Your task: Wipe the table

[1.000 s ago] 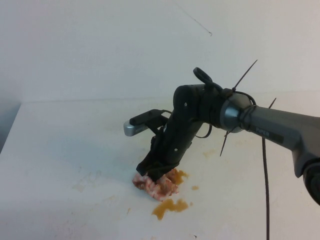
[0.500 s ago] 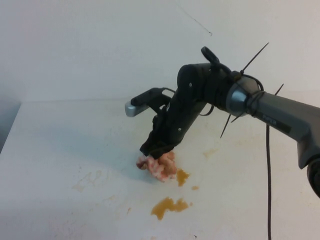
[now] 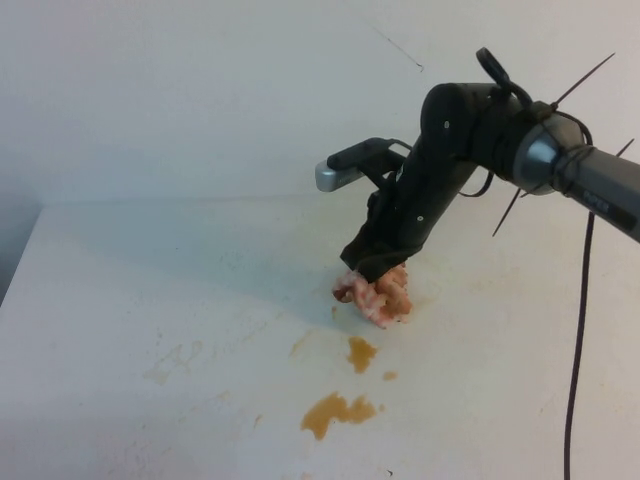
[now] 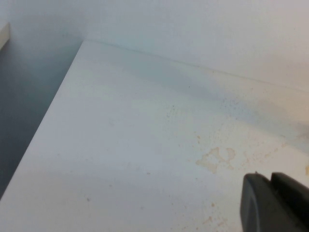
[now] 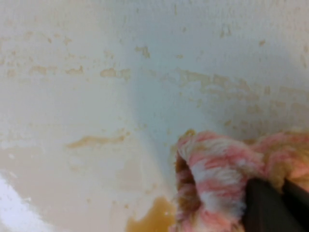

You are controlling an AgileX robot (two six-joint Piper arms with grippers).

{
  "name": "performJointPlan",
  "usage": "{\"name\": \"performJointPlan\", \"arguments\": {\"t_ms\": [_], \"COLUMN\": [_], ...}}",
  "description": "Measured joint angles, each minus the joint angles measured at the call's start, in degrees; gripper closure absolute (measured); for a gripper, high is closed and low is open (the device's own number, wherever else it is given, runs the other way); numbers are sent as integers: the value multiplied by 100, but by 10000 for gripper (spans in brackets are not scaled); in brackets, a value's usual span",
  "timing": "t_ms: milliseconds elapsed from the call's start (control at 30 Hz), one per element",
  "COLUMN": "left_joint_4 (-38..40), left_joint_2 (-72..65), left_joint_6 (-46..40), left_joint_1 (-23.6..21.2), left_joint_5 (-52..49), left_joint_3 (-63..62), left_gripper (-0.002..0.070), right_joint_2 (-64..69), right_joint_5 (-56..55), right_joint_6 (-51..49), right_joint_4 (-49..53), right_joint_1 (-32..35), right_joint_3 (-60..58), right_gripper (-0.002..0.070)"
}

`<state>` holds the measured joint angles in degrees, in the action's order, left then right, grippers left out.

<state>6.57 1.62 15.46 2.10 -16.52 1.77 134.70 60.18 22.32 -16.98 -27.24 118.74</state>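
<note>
Right gripper [image 3: 364, 272] on cloth [image 3: 384, 299]; left [image 4: 271, 194] aside

Right tool [image 3: 362, 274] with cloth [image 3: 386, 298] blocks table [image 3: 130, 300] centre-right; left half free; left tool [image 4: 273, 202] over table's left side.

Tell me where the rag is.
High view: the pink rag is right of centre on the table, pinched in the right gripper, beyond the brown spills. The left gripper shows only in its wrist view, away from it.
</note>
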Motion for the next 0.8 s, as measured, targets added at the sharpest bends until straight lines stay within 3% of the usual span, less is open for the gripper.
{"name": "performJointPlan", "arguments": {"t_ms": [300,800], "left_joint_4": [0,0], "left_joint_2": [0,0], "left_joint_6": [0,0], "left_joint_1": [0,0], "left_joint_5": [0,0], "left_joint_3": [0,0], "left_gripper": [675,675], "right_joint_2": [227,225], "right_joint_5": [346,395], "right_joint_6": [40,412], "right_joint_4": [-14,-605], "right_joint_1": [-81,-1001], "right_joint_3": [-313,-650], "right_gripper": [664,664]}}
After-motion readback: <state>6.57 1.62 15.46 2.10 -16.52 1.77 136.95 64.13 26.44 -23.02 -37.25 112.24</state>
